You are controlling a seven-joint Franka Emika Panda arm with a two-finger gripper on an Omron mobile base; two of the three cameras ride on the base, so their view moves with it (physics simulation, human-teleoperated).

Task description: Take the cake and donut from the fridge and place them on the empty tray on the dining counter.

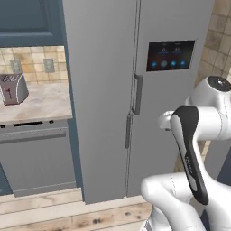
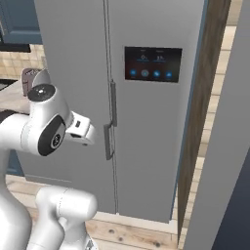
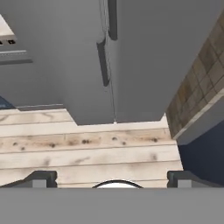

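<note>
The fridge [image 1: 103, 90] is a tall grey double-door unit with both doors shut and a black panel [image 1: 170, 55] with blue lights on its right door. Its two long vertical handles [image 1: 137, 94] meet at the centre seam. It also stands ahead in the right base view as fridge [image 2: 146, 146] and in the hand view as fridge [image 3: 135, 65]. My gripper [image 3: 112, 178] is open, with its fingertips [image 3: 41, 177] far apart and nothing between them. It hangs in front of the fridge, short of the handles, aimed down at the floor. The cake and donut are hidden. The empty tray and dining counter are out of view.
A toaster [image 1: 12, 88] sits on the kitchen worktop [image 1: 40, 106] left of the fridge, above a grey appliance front [image 1: 36, 158]. Dark blue cabinets [image 1: 27, 22] hang above. A brown tiled wall [image 2: 205, 97] flanks the fridge's right. Pale plank floor [image 3: 87, 148] lies in front.
</note>
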